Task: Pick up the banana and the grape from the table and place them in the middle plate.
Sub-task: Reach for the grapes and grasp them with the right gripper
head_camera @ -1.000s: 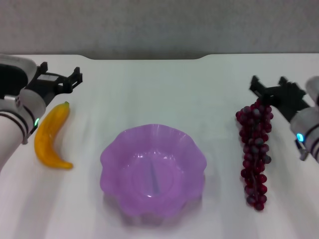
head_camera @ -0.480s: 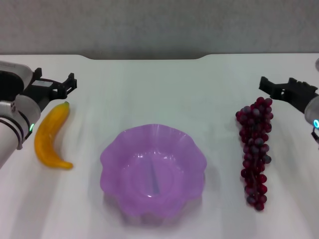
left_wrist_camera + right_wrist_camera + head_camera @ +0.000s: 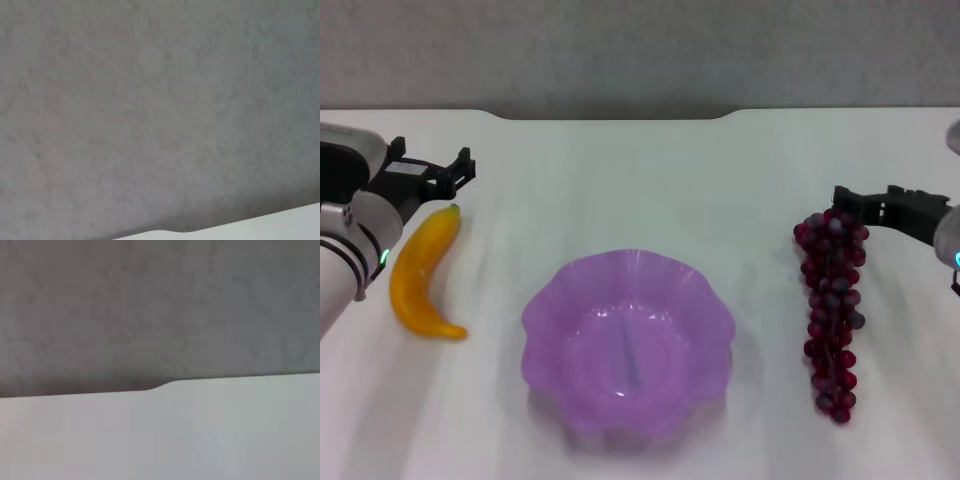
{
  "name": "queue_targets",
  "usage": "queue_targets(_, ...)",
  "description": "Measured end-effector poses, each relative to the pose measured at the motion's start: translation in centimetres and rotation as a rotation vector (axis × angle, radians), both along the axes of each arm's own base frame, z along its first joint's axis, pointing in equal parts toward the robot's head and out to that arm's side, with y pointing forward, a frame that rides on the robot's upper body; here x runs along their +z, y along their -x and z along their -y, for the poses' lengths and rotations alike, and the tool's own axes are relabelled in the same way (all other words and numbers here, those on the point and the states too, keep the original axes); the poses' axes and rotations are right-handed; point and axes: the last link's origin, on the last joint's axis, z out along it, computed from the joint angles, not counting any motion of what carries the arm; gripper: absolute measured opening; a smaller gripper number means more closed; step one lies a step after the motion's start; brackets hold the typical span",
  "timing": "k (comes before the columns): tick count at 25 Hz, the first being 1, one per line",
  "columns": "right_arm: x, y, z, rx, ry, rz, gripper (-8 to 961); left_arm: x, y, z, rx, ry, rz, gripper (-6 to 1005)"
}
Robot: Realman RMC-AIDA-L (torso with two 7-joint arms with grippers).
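The yellow-orange banana [image 3: 424, 272] lies on the white table [image 3: 640, 180] at the left. The bunch of dark red grapes [image 3: 832, 305] lies at the right. The purple scalloped plate [image 3: 535, 320] stands between them, with nothing in it. My left gripper [image 3: 432, 165] is open and empty, just beyond the banana's far tip. My right gripper [image 3: 865, 200] is open and empty, overlapping the far top end of the grape bunch in the head view; I cannot tell how high above the grapes it is, or whether it touches them. The wrist views show none of these objects.
The table's notched far edge [image 3: 610, 116] runs in front of a grey wall [image 3: 640, 50]. The right wrist view shows bare tabletop [image 3: 200, 440] and wall; the left wrist view shows mostly wall [image 3: 150, 100].
My right gripper drew back to the right, then came back left and slightly down. My left gripper shifted slightly left. Banana, grapes and plate have not moved.
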Motion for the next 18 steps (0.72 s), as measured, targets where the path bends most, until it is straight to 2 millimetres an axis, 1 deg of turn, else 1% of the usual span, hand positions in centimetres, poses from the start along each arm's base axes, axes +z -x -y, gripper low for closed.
queue_targets(3,-0.3,-1.0,0.3,-0.028,0.006,0.003,784,0.0,-0.2,-0.1,-0.008,-0.001,0.000,891)
queue_targets(9,-1.8,-1.6,0.8,-0.045,0.031,0.013,783,-0.1,-0.4,-0.2,-0.011,0.000,0.000,892)
queue_targets(14,-3.4,-1.4,0.7,-0.032,0.075,0.041,782,-0.1,-0.5,-0.2,-0.013,0.000,0.000,892)
queue_targets(18,-4.3,-1.7,1.0,-0.038,0.095,0.052,781,-0.2,-0.6,-0.3,-0.017,0.001,0.002,891)
